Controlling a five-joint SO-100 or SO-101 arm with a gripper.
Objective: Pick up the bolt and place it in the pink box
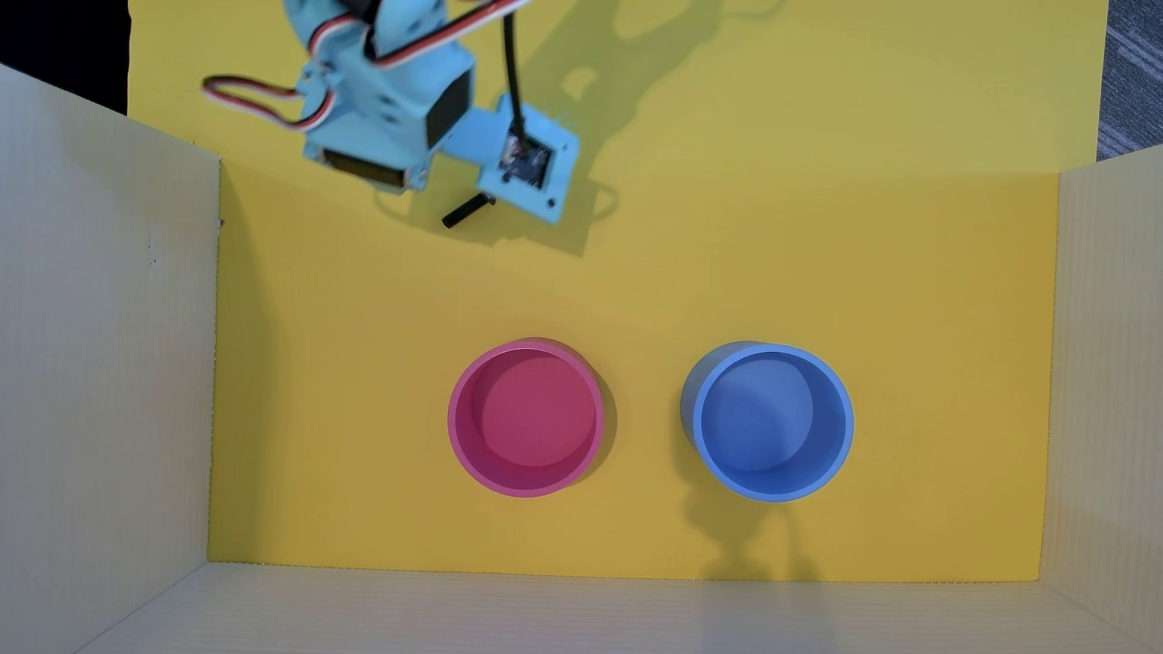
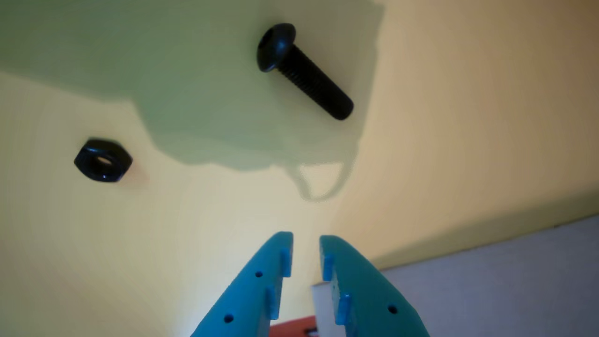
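Between my fingertips, my gripper (image 2: 306,243) is showing only a narrow gap and gripping nothing. I am hovering with the bolt (image 2: 304,72) lying ahead of me, untouched; the pink box (image 1: 525,487) is sitting empty, well apart, so everything remains.

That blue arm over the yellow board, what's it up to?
The arm's claw hangs empty above the yellow board, its two fingers a narrow gap apart. A black bolt lies flat just ahead of it, with a black nut off to the left in the wrist view. The pink box and a blue cup stand empty farther away.
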